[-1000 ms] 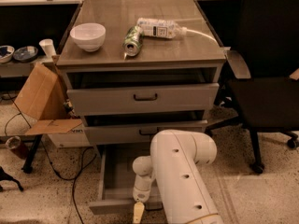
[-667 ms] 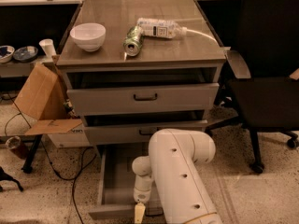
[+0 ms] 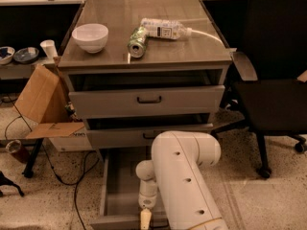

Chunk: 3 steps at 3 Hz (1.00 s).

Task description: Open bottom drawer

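Note:
The bottom drawer (image 3: pixel 120 188) of the grey metal cabinet is pulled out toward me, and its plain grey inside shows. Its front panel (image 3: pixel 112 222) lies at the lower edge of the view, and its handle is partly hidden. My gripper (image 3: pixel 145 218) hangs from the white arm (image 3: pixel 184 176) and points down at the drawer's front edge, near the drawer's middle. The arm covers the right part of the drawer.
The middle drawer (image 3: pixel 120 138) and top drawer (image 3: pixel 148 99) stand slightly ajar. On the cabinet top are a white bowl (image 3: pixel 90 36), a can (image 3: pixel 136 42) and a plastic bottle (image 3: pixel 163 28). A cardboard box (image 3: pixel 41 102) stands left, a black chair (image 3: pixel 273 90) right, and cables (image 3: pixel 72 176) lie on the floor.
The arm and gripper have shifted very slightly. The bottom drawer stays pulled out, perhaps a touch further.

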{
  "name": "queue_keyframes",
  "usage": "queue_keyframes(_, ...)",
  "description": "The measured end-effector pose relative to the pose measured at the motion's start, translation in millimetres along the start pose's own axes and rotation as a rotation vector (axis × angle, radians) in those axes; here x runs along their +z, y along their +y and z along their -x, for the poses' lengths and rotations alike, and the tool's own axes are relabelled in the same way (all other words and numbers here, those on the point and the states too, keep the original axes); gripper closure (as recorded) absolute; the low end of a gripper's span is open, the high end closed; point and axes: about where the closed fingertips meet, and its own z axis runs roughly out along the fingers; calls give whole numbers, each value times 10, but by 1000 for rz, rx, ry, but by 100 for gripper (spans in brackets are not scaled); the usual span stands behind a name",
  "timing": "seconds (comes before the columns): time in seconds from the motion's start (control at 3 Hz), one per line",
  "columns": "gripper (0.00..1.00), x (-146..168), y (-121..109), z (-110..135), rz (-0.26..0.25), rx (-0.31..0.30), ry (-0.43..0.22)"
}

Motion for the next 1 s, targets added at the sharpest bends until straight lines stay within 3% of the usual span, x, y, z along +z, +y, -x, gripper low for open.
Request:
queue_keyframes(0.33, 33, -1, 5, -6, 1, 0, 2)
queue_keyframes(0.67, 60, -24, 46, -56, 1, 6, 15)
queue_keyframes(1.0, 79, -49, 69, -78, 0, 11, 21)
